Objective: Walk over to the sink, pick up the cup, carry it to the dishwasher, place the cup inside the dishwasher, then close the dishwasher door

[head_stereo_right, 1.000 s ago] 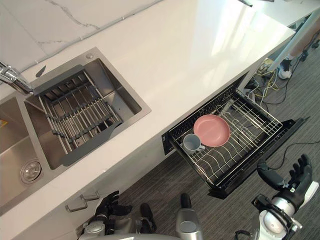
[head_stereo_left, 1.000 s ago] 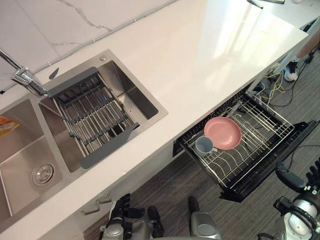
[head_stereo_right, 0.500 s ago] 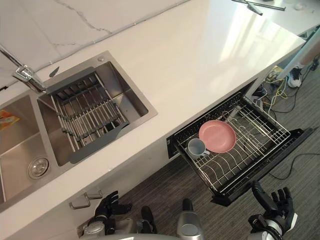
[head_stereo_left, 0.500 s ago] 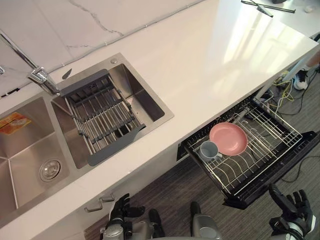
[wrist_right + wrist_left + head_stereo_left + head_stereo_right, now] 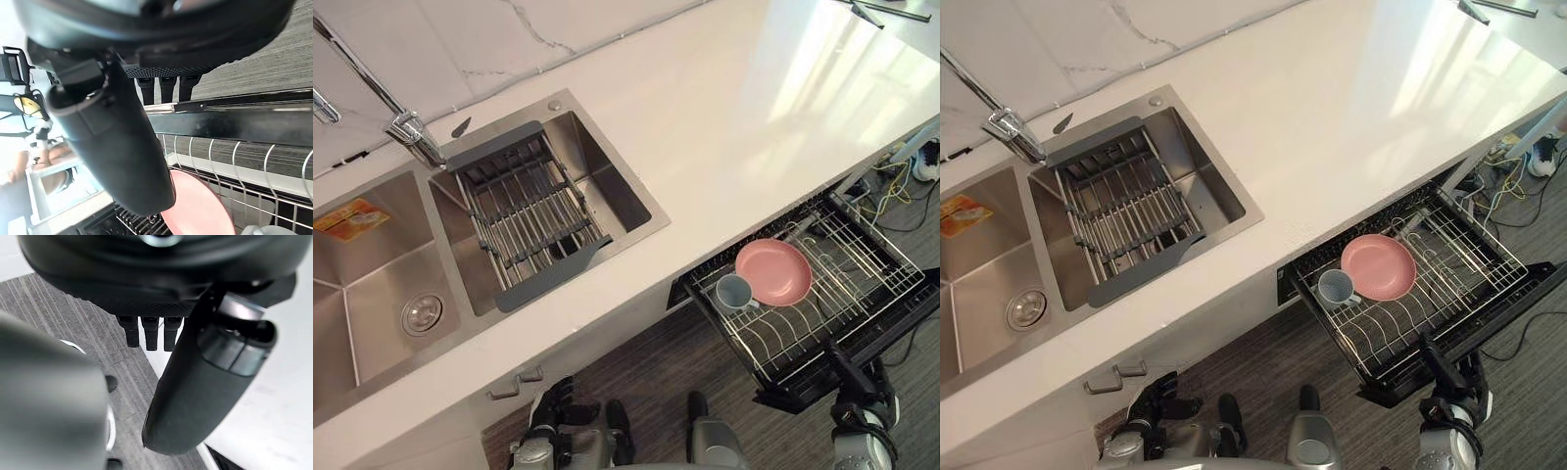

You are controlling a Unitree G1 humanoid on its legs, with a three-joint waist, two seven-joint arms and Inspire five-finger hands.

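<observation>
Over white counter [image 5: 724, 117], looked down on sink [image 5: 372, 284] at far left. Hung left hand [image 5: 553, 409] low, fingers relaxed, empty. Found cup [image 5: 734, 291] mouth up in dishwasher rack [image 5: 862, 259], just beside pink plate [image 5: 773, 271]; judged it light, rigid, smooth, breakable, best taken by handle. Held right hand [image 5: 859, 385], fingers straight, at dishwasher door [image 5: 793, 397] edge.

**Dark hands on silver-grey arms**

Each arm ends in a rounded silver-grey housing with a metallic sheen, seen at the left wrist [image 5: 534, 453] and the right wrist [image 5: 854, 448]. The left hand [image 5: 555, 403] and the right hand [image 5: 862, 380] are black, with slim jointed fingers. Close up, the left thumb [image 5: 195, 387] is a thick, smooth, dark grey cylinder with a glossier band near its base. The left fingers [image 5: 149, 333] are narrow, squared black segments set in a row below a finely dotted palm patch. The right thumb [image 5: 122, 147] is matt dark grey with a panel seam.
</observation>
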